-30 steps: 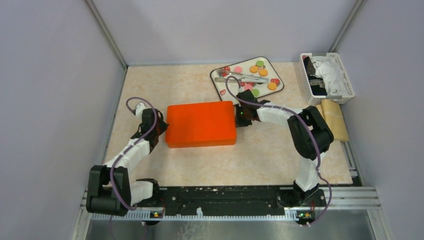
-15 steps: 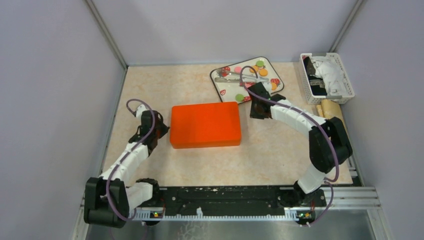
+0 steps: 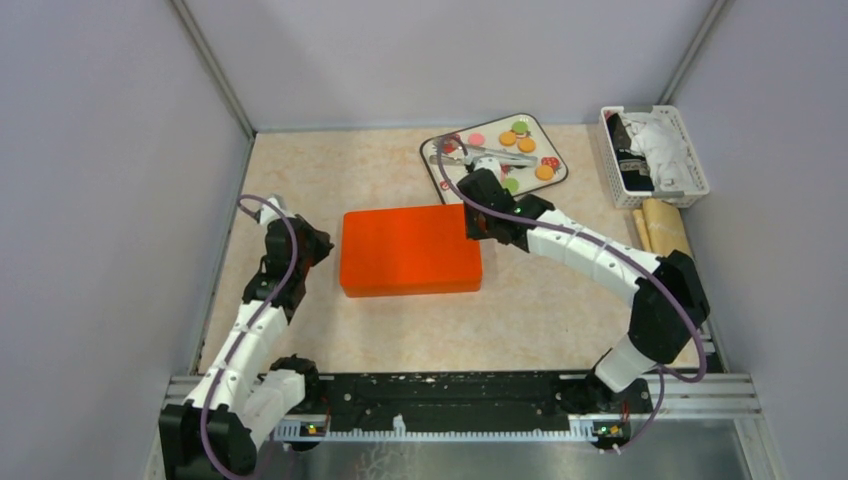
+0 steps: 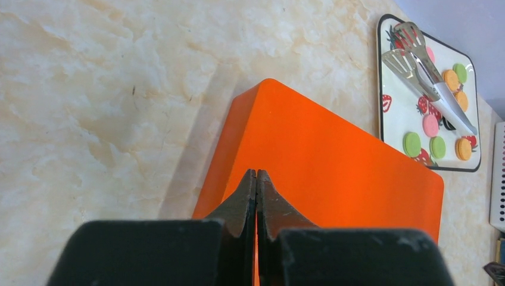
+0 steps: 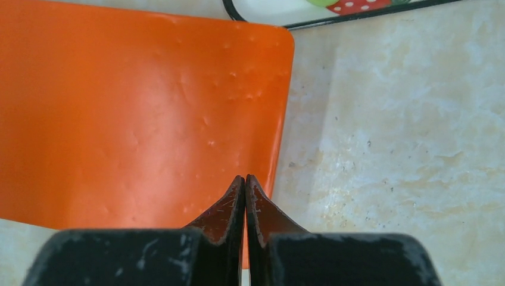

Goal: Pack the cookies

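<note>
Top view: flat orange rectangular plastic box [image 3: 410,250], lid on, lies mid-counter [image 3: 520,320] w/ its long axis running left–right. Left fingers [image 3: 318,246] sit just off its left short end; right fingers [image 3: 477,222] are at its far right corner. Round coloured cookies [image 3: 516,134] (orange, green, pink) lie on a strawberry-print tray w/ black rim [image 3: 556,178] beyond the box's far right corner, metal tongs [image 3: 490,155] across them. So cookies are on the tray, none seen in the box; contents hidden under the lid. Right arm is clearly nearer the tray; the left has the whole box btwn it & the cookies.

Left wrist view: left fingers [image 4: 256,186] pressed together, nothing btwn them, tips over the box's near end. Tray & cookies far right.

Right wrist view: right fingers [image 5: 245,193] also closed tight & empty, tips over the box's right short edge, just inside its corner. Tray rim barely shows at top edge.

Judgement: lid likely must come off before packing; both arms flank the box's short ends.
</note>
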`<action>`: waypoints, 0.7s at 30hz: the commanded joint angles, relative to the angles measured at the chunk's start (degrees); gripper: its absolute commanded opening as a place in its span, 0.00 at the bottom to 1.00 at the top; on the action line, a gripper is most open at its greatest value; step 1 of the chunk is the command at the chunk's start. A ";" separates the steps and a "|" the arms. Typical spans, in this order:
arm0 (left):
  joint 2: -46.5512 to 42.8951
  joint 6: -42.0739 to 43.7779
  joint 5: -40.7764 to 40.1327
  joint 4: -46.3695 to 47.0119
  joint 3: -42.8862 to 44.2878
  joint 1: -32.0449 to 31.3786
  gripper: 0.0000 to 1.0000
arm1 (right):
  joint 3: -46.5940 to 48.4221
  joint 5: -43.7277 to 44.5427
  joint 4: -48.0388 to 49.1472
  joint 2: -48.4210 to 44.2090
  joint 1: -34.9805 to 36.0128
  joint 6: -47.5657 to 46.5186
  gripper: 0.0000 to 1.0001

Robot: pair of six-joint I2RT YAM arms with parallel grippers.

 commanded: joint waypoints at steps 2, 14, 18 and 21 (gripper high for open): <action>0.01 1.71 2.31 1.94 1.83 -0.18 0.00 | -9.45 -7.82 5.03 2.08 -0.01 1.53 0.00; 1.18 2.68 5.33 3.74 1.56 -0.27 0.00 | -12.52 -7.29 6.12 -0.83 0.29 1.52 0.00; -0.20 4.02 7.40 4.79 1.57 -0.27 0.00 | -7.30 -5.67 4.78 -2.64 0.95 -0.32 0.00; -1.19 4.85 10.30 5.58 1.68 -0.34 0.00 | -5.16 -5.22 5.12 -4.38 1.25 -1.01 0.07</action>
